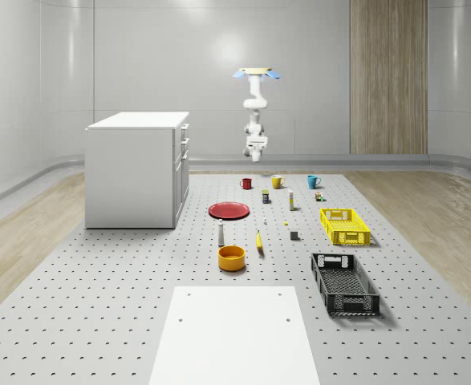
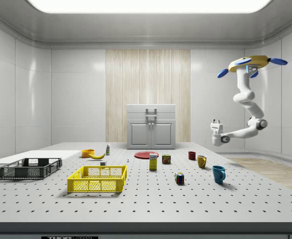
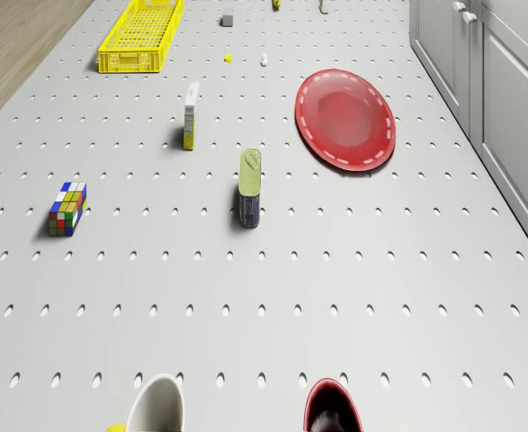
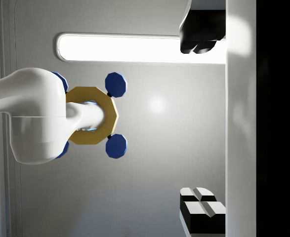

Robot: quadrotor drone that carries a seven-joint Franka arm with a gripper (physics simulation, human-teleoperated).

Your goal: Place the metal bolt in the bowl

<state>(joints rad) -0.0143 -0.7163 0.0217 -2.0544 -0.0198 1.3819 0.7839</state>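
The orange bowl (image 1: 231,257) (image 2: 87,153) stands near the white mat at the near end of the pegboard table. A tiny pale piece that may be the metal bolt (image 1: 265,221) (image 3: 264,59) (image 2: 128,160) lies on the table beside the red plate (image 1: 229,210) (image 3: 345,119). My drone (image 1: 257,74) (image 2: 250,63) hovers high over the far end of the table, above the row of mugs. The arm hangs below it with the gripper (image 1: 256,140) (image 2: 216,122) (image 4: 200,121) turned upward, open and empty, far from bolt and bowl.
A red mug (image 1: 246,183) (image 3: 331,409), yellow mug (image 1: 276,181) and blue mug (image 1: 312,181) stand below the drone. A can (image 3: 250,187), box (image 3: 191,115), Rubik's cube (image 3: 67,208), banana (image 1: 259,241), bottle (image 1: 221,233), yellow crate (image 1: 344,225), black crate (image 1: 344,282) and white cabinet (image 1: 137,168) are around.
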